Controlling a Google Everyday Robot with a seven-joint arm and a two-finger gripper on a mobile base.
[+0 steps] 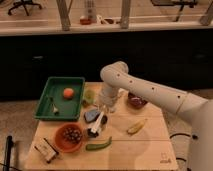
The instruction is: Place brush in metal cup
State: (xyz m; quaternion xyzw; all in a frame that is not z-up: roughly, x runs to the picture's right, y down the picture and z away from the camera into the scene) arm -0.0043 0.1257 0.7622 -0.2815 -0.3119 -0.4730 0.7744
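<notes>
The brush (97,123) lies tilted on the wooden table (150,150), its white handle pointing up toward the gripper and its dark head at the lower end. The metal cup (90,116) is a small grey cylinder just left of the brush handle, touching or nearly touching it. My gripper (102,109) hangs from the white arm (150,92) right above the top of the brush handle and the cup. I cannot tell whether it holds the handle.
A green tray (47,107) with an orange fruit (68,92) sits at the left. An orange bowl (70,137), a small box (45,149), a green chilli (98,145), a yellow banana-like thing (136,126), a dark red bowl (136,100) and a green object (89,95) surround the gripper.
</notes>
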